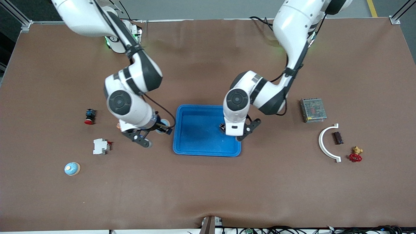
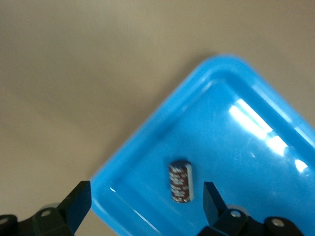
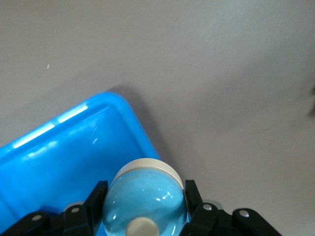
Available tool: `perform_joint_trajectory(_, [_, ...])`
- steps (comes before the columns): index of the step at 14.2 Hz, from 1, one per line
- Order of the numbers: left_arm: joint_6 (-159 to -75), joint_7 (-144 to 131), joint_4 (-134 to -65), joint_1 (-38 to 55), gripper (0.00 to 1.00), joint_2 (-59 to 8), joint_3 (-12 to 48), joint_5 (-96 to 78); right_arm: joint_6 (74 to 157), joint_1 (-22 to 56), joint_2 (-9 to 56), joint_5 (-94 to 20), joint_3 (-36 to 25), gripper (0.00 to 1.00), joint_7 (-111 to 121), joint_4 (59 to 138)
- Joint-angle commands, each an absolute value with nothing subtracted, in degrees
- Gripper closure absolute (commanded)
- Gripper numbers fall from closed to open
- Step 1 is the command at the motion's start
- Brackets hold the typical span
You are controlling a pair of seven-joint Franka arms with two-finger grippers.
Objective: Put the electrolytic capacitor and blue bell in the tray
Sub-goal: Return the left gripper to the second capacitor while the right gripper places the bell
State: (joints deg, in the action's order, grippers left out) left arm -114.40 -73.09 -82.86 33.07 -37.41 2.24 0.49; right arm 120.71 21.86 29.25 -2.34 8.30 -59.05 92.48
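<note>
The bright blue tray (image 1: pixel 195 148) lies mid-table. A dark brown electrolytic capacitor (image 2: pixel 180 181) lies on its side in the tray near a corner; in the front view it shows as a small dark piece (image 1: pixel 222 126). My left gripper (image 1: pixel 229 129) hangs open and empty just above it, and in its wrist view (image 2: pixel 146 201) the capacitor lies between the fingers. My right gripper (image 1: pixel 161 127) is shut on a light blue bell (image 3: pixel 145 196) with a cream base, held over the tray rim (image 3: pixel 142 132) at the right arm's end. The bell peeks out in the front view (image 1: pixel 163 123).
A second blue bell (image 1: pixel 72 168), a white circuit breaker (image 1: pixel 101 146) and a red push button (image 1: pixel 90 116) lie toward the right arm's end. A grey power supply (image 1: pixel 313 110), a white arc (image 1: pixel 326 143), a dark component (image 1: pixel 338 137) and a red-handled brass valve (image 1: pixel 356 155) lie toward the left arm's end.
</note>
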Motion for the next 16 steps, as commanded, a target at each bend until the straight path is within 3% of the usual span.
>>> perform_joint_trajectory(1, [-109.79,-63.41,-84.02,27.62,0.0,-32.71,2.72,1.23,125.66,26.71,32.24,2.36,7.47,1.0,-69.23,92.99])
perform_joint_trajectory(7, [-102.22,-36.16,-84.37,13.38,0.0,-27.08,2.81,0.7,131.47,30.93,37.61,2.9,7.38,1.0,-76.02,93.16])
perform_joint_trajectory(16, [-106.33,-6.09,-88.23,-4.21,0.0,-25.84,2.72,4.39,136.83,33.05,39.64,2.9,7.29,1.0,-77.25,97.81])
